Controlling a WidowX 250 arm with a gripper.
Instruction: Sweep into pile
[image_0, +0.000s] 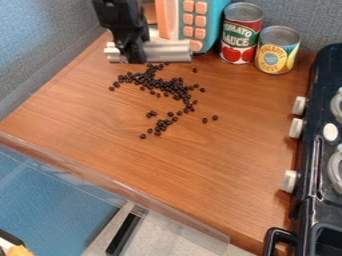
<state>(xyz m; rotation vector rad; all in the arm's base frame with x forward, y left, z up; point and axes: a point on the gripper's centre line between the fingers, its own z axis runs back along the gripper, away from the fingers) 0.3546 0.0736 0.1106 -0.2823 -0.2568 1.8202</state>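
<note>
Firstly, we list dark beans (172, 89), strewn on the desk (194, 165) front-left of the tomato can (241, 37); left of that can, the claw (133, 54), gripping a silvery bar (168, 51); right of that can, a pineapple can (278, 52).

A play kitchen is suggested. Along the right edge of the wood-grained surface (220, 165), a dark toy stove (311, 175) is fitted with pale knobs (289, 181) and ringed burners (336, 169). Near the far right corner, a red-and-green food can (241, 32) and a yellow-and-blue one (277, 51) are placed. The far and left edges are bordered by blue-grey walls (40, 45).
</note>
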